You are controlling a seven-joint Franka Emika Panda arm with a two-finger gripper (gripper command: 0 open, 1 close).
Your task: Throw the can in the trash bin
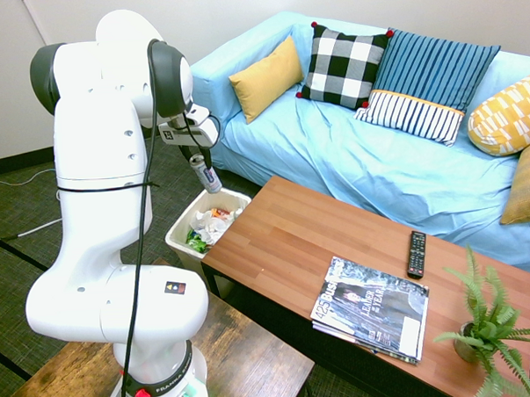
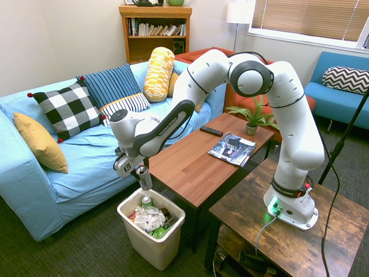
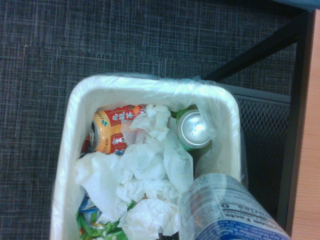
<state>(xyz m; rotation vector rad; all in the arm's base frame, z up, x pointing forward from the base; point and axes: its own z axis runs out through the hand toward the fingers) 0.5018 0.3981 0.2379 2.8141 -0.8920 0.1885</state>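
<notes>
Seen from the second exterior view, the white trash bin is standing nearest, on the carpet just beside the wooden bench. A thin liner is covering its rim, and crumpled white tissues are filling much of its middle. Among them, a red and orange can is lying on its side, while a green can is showing its silver end.

Directly above the bin's opening, the gripper is grasping the silver can, its fingers closed on it. The can is hanging at a tilt, overlapping the bin's right rim in the wrist view, and its printed nutrition panel is facing that camera.

Farther along the bench, a stack of magazines is lying flat, with a black remote resting near it and a potted fern standing towards the far end.

Beyond the bench, a light-blue covered sofa is holding a plain yellow pillow, a black-and-white checked pillow, a blue striped pillow and a yellow-and-white bolster. Behind it, a wooden bookcase is holding books.
</notes>
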